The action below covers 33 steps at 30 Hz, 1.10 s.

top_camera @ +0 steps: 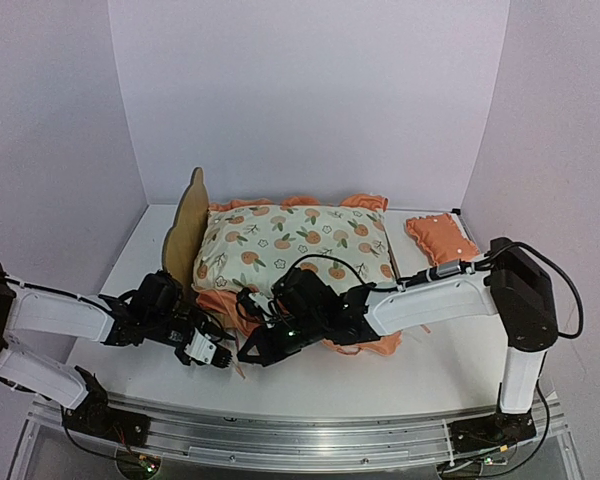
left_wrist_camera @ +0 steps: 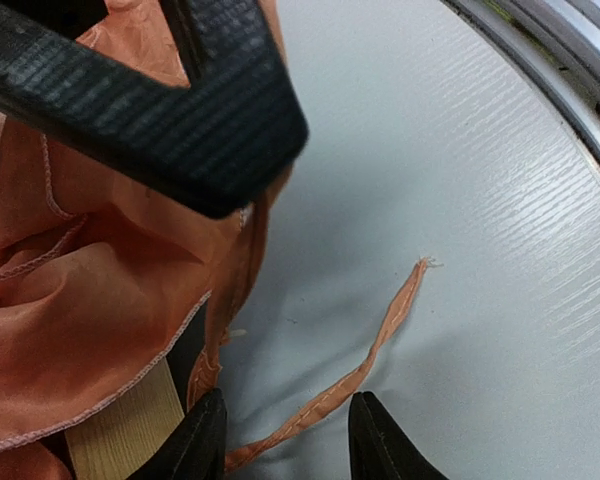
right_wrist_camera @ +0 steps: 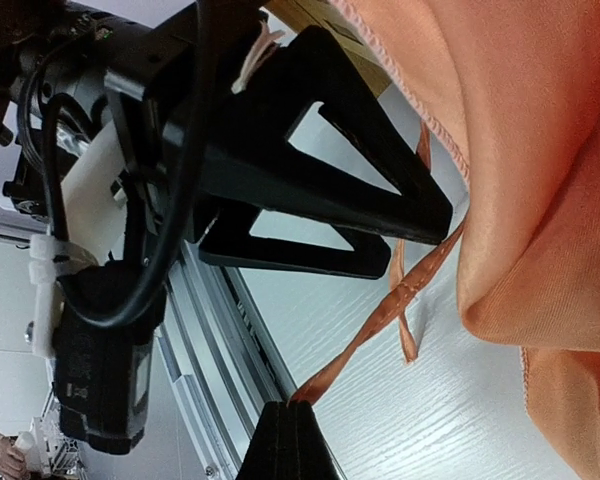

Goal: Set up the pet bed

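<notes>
On the counter [top_camera: 430, 370], at ctr-left and toward the back, stands the pet bed [top_camera: 190, 228]. Its headboard is upright on the left side, and the frame is almost all covered by the mattress pad [top_camera: 300, 245] w/ orange fruit print. The orange ruffle [top_camera: 215, 300] of the pad hangs over the near edge of the bed. One small orange pillow [top_camera: 440, 238] lies on the counter near the right end of the bed, apart from both arms.

Both arms meet at the near left corner of the bed, very close to each other. The right gripper [right_wrist_camera: 292, 425] is closed and pinches the end of an orange ribbon [right_wrist_camera: 370, 320] that runs up toward the ruffle. The left gripper [left_wrist_camera: 288, 420] has its fingers apart. A ribbon strip [left_wrist_camera: 385, 335] lies flat on the counter and passes btw them, close to one finger, not pinched. I cannot tell if it is the same ribbon. A bit of bare plywood of the bed shows under the ruffle in the left wrist view.
</notes>
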Motion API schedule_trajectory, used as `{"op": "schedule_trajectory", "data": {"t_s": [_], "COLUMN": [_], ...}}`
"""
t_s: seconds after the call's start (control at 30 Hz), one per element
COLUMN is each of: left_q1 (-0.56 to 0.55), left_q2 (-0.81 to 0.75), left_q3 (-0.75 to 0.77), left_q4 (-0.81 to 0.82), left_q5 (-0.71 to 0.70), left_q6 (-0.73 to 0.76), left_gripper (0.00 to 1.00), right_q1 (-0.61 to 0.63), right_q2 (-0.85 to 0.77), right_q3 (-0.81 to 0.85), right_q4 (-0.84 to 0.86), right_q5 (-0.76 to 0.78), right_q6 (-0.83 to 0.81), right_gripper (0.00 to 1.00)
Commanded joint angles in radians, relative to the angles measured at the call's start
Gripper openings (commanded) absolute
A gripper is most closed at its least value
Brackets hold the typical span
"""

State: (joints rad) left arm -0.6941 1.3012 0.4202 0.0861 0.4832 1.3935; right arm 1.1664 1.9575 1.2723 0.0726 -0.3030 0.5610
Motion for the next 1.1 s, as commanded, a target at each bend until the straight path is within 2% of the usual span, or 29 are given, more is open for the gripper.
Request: {"op": "schedule_trajectory", "data": {"t_s": [0.0, 0.17, 0.43, 0.67, 0.77, 0.93, 1.0, 1.07], "left_q1": [-0.003, -0.003, -0.003, -0.004, -0.004, -0.005, -0.004, -0.004], "left_q2": [-0.088, -0.141, -0.095, -0.087, -0.081, -0.089, -0.098, -0.108], "left_q3": [0.012, -0.007, -0.033, -0.03, -0.036, -0.046, -0.05, -0.057], "left_q4": [-0.028, 0.014, 0.077, 0.1, 0.103, 0.098, 0.085, 0.084], "left_q5": [0.092, 0.162, 0.203, 0.267, 0.272, 0.244, 0.224, 0.203], "left_q6": [-0.099, -0.157, -0.158, -0.255, -0.279, -0.277, -0.269, -0.264], "left_gripper": [0.45, 0.49, 0.53, 0.45, 0.35, 0.01, 0.0, 0.0], "right_q1": [0.004, 0.004, 0.004, 0.004, 0.004, 0.004, 0.004, 0.004], "right_q2": [0.012, 0.024, 0.031, 0.054, 0.069, 0.077, 0.074, 0.065], "right_q3": [0.037, 0.05, 0.047, 0.032, 0.036, 0.027, 0.011, -0.024], "right_q4": [0.06, 0.072, 0.109, 0.188, 0.206, 0.214, 0.214, 0.214], "right_q5": [-0.033, -0.044, -0.033, -0.034, -0.044, -0.038, -0.014, 0.033], "right_q6": [0.02, 0.02, 0.042, 0.082, 0.088, 0.094, 0.091, 0.08], "right_gripper": [0.0, 0.0, 0.0, 0.0, 0.0, 0.0, 0.02, 0.12]}}
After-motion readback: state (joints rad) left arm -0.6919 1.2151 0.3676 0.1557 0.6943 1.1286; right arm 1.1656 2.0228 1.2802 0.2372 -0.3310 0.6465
